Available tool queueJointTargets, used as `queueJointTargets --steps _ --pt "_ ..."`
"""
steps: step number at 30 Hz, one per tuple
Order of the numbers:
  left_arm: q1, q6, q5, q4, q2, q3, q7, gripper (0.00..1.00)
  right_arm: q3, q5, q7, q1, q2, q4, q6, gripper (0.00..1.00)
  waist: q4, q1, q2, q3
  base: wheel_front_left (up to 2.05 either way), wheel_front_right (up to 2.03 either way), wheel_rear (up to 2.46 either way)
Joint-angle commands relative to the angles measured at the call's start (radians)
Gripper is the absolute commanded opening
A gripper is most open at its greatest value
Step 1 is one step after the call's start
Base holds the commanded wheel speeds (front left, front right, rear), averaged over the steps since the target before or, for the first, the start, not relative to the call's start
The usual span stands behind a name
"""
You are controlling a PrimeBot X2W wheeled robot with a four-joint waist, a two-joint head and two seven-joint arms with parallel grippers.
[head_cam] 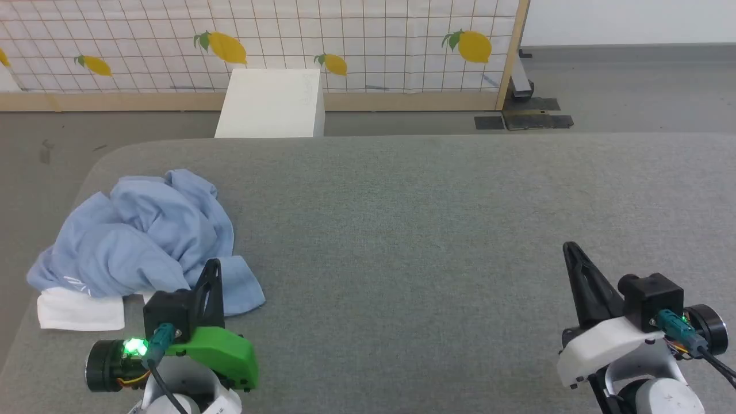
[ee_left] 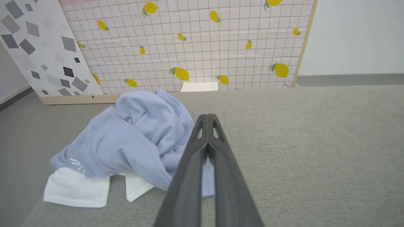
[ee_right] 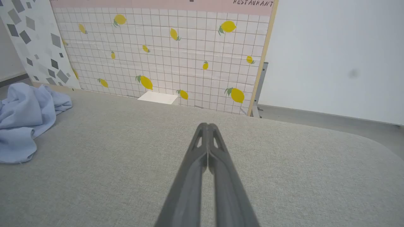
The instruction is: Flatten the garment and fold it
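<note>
1. White box (head_cam: 270, 103) and lemon-print panel (head_cam: 356, 40) stand beyond the table (head_cam: 437, 230).
2. Garment (head_cam: 138, 236): crumpled heap at the table's left side, white piece nearest the edge, long axis unreadable.
3. Left gripper (head_cam: 213, 264) beside heap, right gripper (head_cam: 569, 247) well apart; both jaws together.

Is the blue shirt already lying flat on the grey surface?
No, the garment lies crumpled in a heap on the grey surface, with folds bunched up.
</note>
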Motion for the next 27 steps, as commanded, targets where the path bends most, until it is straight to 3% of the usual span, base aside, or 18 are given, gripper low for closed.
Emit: queueJointTargets --steps 1,22,23,24,25,27 --pt "0.011 0.006 0.013 -0.002 -0.004 0.002 0.001 0.0 0.002 -0.006 0.0 0.014 0.002 -0.005 -0.002 0.0 0.0 0.0 0.0043 0.0 0.0 0.0 0.0" --pt "0.011 0.006 0.013 -0.002 -0.004 0.002 0.001 0.0 0.002 -0.006 0.0 0.014 0.002 -0.005 -0.002 0.0 0.0 0.0 0.0043 0.0 0.0 0.0 0.0" --pt "0.0 0.0 -0.001 0.0 0.0 -0.001 0.0 1.0 0.0 0.001 0.0 0.0 0.0 0.0 0.0 1.0 0.0 0.0 0.0 0.0 0.0 0.0 0.0" --pt "0.0 0.0 -0.002 0.0 0.0 -0.001 0.0 0.0 0.0 0.001 0.0 0.0 0.0 0.001 0.0 0.0 0.0 0.0 0.0 0.0 0.0 0.0 0.0" --pt "0.0 0.0 -0.003 0.0 0.0 -0.002 0.0 1.0 -0.001 0.001 0.0 0.0 0.0 0.001 0.0 1.0 0.0 0.0 0.0 0.0 0.0 0.0 0.0" --pt "0.001 -0.001 -0.007 0.002 0.0 -0.002 -0.003 1.0 -0.001 0.005 -0.003 0.002 0.0 0.002 0.0 1.0 0.0 0.0 0.0001 0.0 0.0 0.0 0.0"
